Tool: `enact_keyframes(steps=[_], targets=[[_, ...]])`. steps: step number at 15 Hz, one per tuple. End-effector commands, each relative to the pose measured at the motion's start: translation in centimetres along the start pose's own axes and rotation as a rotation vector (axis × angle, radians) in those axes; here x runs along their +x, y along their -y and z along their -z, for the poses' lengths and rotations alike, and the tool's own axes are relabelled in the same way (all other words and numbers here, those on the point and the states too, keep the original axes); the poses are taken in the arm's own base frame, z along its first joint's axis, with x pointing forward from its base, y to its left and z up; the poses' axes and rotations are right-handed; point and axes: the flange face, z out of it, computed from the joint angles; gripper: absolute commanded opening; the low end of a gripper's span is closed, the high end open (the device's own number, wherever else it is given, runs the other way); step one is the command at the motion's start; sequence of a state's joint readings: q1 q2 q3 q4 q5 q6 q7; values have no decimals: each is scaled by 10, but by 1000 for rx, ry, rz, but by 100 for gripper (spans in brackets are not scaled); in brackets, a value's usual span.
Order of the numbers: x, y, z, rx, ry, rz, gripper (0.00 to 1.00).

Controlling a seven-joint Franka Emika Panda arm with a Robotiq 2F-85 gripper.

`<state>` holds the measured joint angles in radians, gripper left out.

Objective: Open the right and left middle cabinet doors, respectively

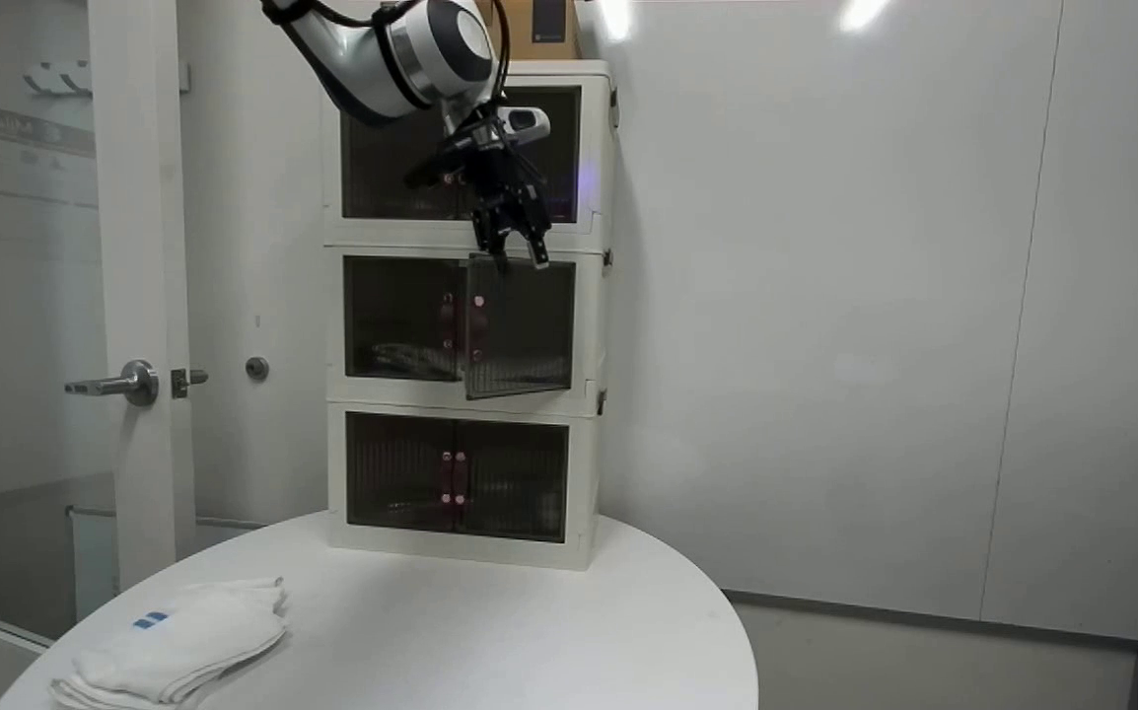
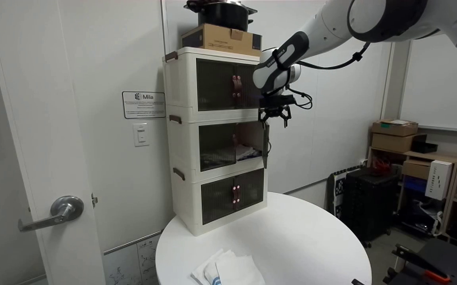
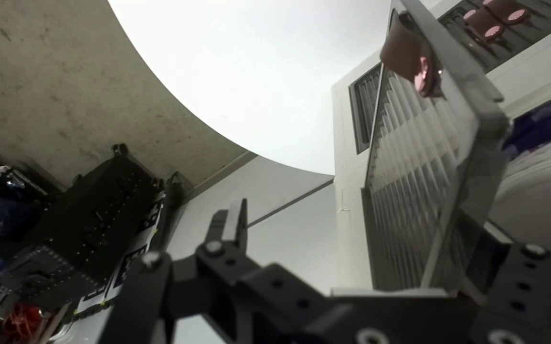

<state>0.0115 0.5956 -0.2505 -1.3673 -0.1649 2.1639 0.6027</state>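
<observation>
Seemingly it's half done: right middle door (image 1: 527, 332) ajar, left door (image 1: 397, 311) at its nine o'clock yet to open, gripper (image 1: 521, 261) spread, empty.

Arm (image 2: 333, 27): white with dark trim; in an exterior view it arches in from the right edge and slopes down to the left.
Elbow (image 2: 387, 18): bent, partly cut off by the top edge of that view.
Forearm (image 2: 315, 35): angled downward, a lettered dark band (image 2: 301, 39) near its lower end.
Wrist (image 2: 294, 73): white and silver, at the forearm's foot.
Cables (image 2: 333, 68): black, one sagging beneath the forearm, others looped beside the wrist.
Hand (image 2: 274, 122): black, hanging below the wrist in both exterior views, tips downward, jaws wide apart.
Fingers (image 3: 238, 228): dark, slightly blurred in the wrist view, a broad gap between.
</observation>
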Motion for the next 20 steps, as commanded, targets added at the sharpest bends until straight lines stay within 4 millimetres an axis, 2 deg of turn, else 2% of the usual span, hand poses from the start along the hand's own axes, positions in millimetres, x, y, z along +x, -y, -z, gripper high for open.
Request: enact_keyframes(steps=[1, 4, 11, 15, 20], targets=[[-4, -27, 1, -23, 17, 30, 100], [-3, -43, -3, -32, 14, 96, 100], [10, -81, 2, -42, -66, 311, 100], [18, -96, 3, -14, -123, 386, 100], [27, -110, -10, 9, -173, 460, 100]])
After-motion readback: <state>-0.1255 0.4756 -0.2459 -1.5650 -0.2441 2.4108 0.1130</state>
